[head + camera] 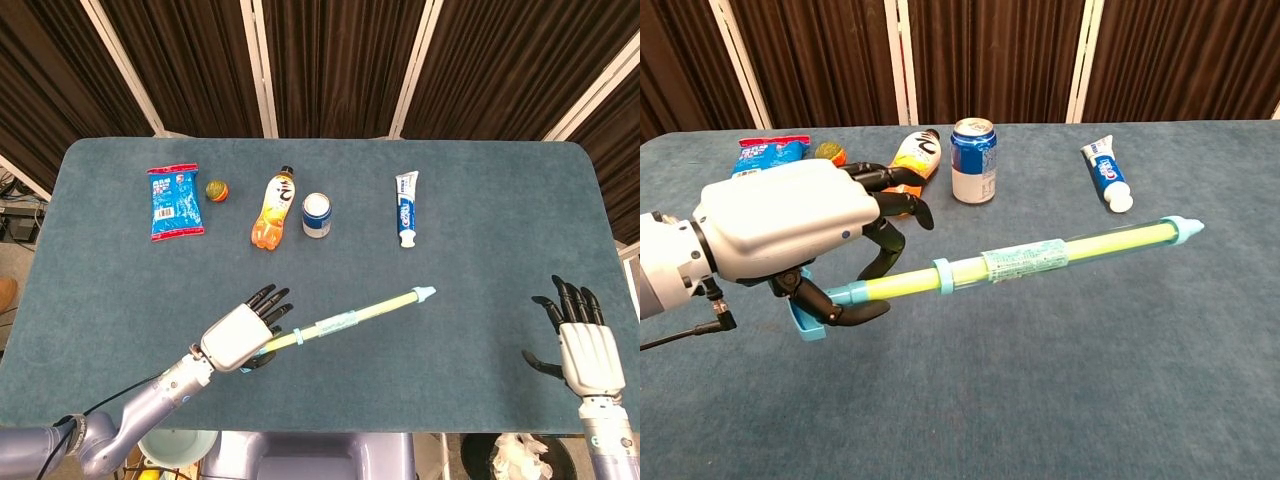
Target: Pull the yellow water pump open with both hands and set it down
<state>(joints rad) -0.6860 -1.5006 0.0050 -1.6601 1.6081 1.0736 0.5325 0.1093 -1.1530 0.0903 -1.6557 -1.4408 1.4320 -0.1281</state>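
Observation:
The yellow water pump (350, 320) (1040, 258) is a long yellow tube with pale blue ends and a clear sleeve. My left hand (240, 336) (790, 232) grips its blue handle end and holds it off the table, nozzle tip pointing right. My right hand (585, 345) hangs open at the table's front right corner, fingers spread, far from the pump. It does not show in the chest view.
Along the back of the blue table (480, 250) lie a blue snack bag (175, 201), a small ball (217, 189), an orange drink bottle (273, 209), a blue can (316, 214) and a toothpaste tube (405, 208).

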